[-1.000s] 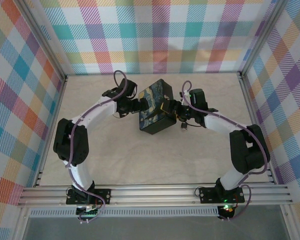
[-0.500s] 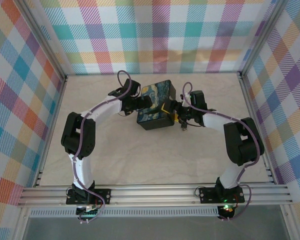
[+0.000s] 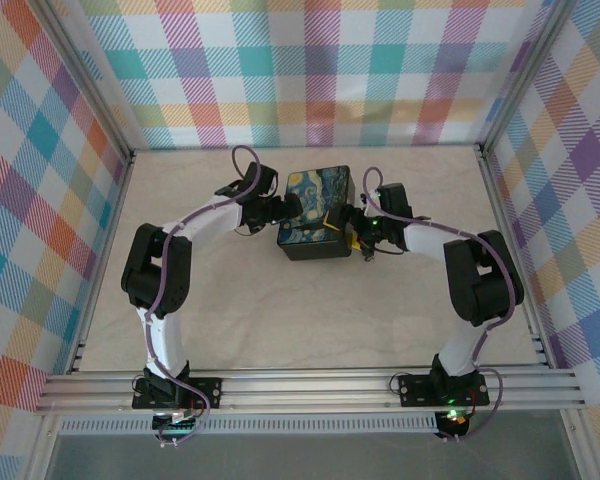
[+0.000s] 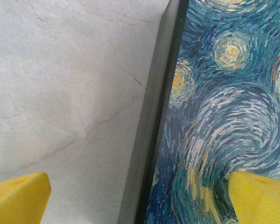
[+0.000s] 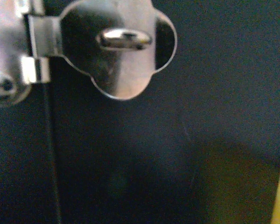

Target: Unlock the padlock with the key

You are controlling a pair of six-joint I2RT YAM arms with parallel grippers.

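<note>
Against a second ago, the box point(image 3: 315, 213) has swung from a skewed, corner-forward stance to nearly square with the desk point(image 3: 280, 320), and both arms have drawn their elbows inward. The padlock point(image 3: 368, 251) has kept its spot, a tiny dark speck on the desk just beside the box's near right corner, too small for detail. The left gripper point(image 4: 140, 199) is open, straddling the box's left edge: one yellow fingertip point(image 4: 18, 196) is over bare desk and the other over the painted lid point(image 4: 224, 102). The right gripper point(image 3: 342, 227) is also spread, its yellow tips apart at the box's right side. Its wrist camera sits so close to the black wall that only a blurred metal hasp point(image 5: 123, 60), the loop point(image 5: 123, 38) poking through it and a screw point(image 5: 2, 86) can be read. The box stands near the far edge. Wide bare desk lies toward the arm bases and on both sides.
</note>
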